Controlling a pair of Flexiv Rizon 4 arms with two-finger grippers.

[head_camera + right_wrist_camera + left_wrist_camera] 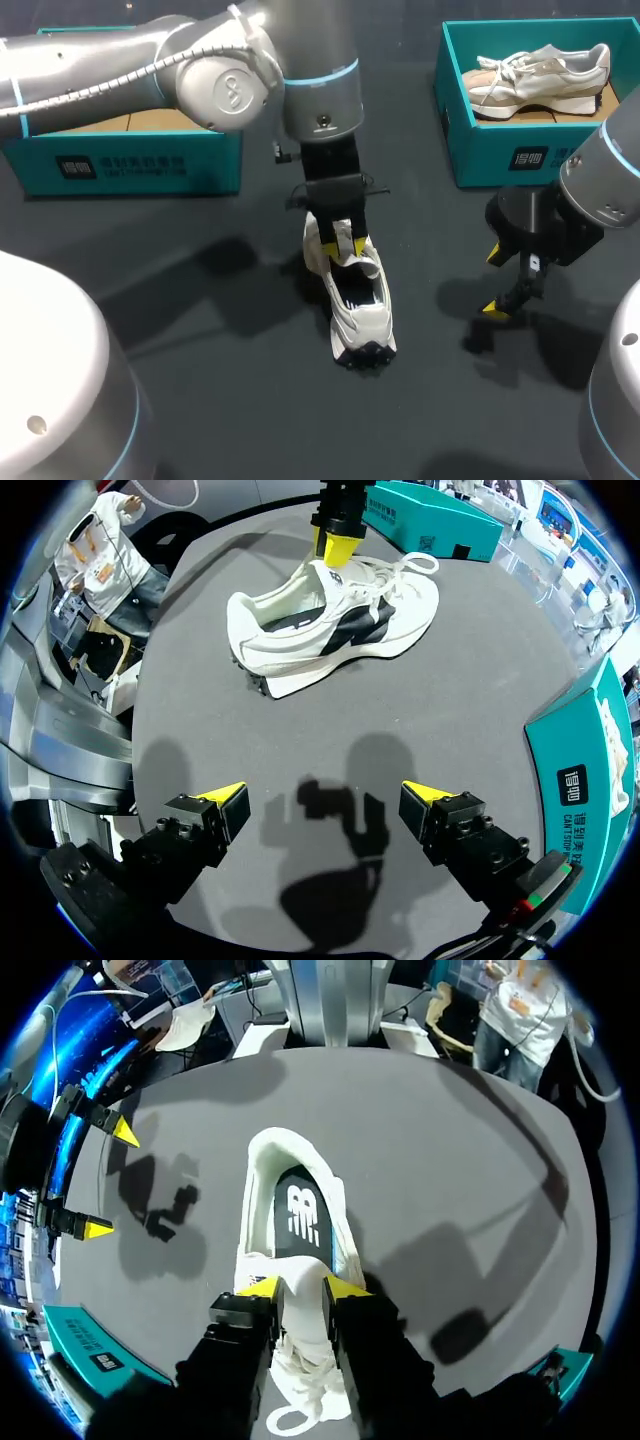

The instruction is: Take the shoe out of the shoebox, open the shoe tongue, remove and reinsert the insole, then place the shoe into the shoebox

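Pinching tongue point(298, 1305) of white shoe point(358, 300), left claw point(342, 238) gripped it from both sides. Shoe hung above mid-table point(200, 330), outside shoebox point(500, 160), dark insole point(302, 1215) visible inside. Right claw point(323, 795) hung open above table, right of shoe, well apart. Shoebox at far right held second shoe point(540, 72).

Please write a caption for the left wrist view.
Left gripper pinches the tongue of the shoe; insole shows inside.

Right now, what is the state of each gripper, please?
Left gripper: shut on the white sneaker's tongue.
Right gripper: open, holding nothing.
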